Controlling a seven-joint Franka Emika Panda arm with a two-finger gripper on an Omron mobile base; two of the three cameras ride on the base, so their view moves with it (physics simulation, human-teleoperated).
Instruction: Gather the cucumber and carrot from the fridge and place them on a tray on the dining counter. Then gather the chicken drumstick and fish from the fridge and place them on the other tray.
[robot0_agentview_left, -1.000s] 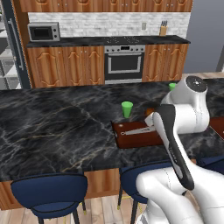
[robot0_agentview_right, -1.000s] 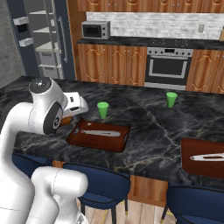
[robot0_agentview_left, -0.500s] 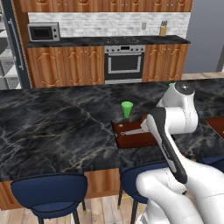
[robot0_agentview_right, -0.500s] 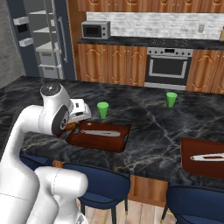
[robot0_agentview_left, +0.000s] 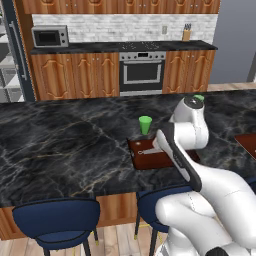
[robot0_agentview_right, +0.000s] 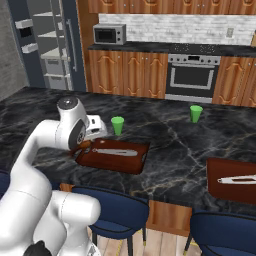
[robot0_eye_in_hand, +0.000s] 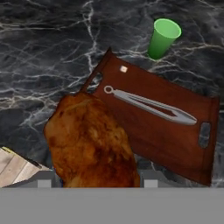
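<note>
A browned chicken drumstick (robot0_eye_in_hand: 89, 142) fills the lower left of the hand view, and my gripper (robot0_eye_in_hand: 96, 180) is shut on it. It hangs over the near left corner of a dark red tray (robot0_eye_in_hand: 175, 140) on the black marble dining counter (robot0_agentview_right: 165, 150). Metal tongs (robot0_eye_in_hand: 151, 105) lie on that tray (robot0_agentview_right: 127, 162). In the right base view the gripper (robot0_agentview_right: 81, 149) sits at the tray's left end. The other tray (robot0_agentview_right: 225, 187) lies to the right with tongs on it. Cucumber, carrot and fish are out of view.
A green cup (robot0_eye_in_hand: 162, 38) stands just beyond the tray; a second green cup (robot0_agentview_right: 196, 113) stands farther right on the counter. Blue stools (robot0_agentview_right: 117, 212) line the counter's near edge. The fridge (robot0_agentview_right: 50, 50) stands at the back left, past the oven wall.
My arm has leaned forward and lower toward the tray's left end, still carrying the drumstick. Trays and cups have not moved.
</note>
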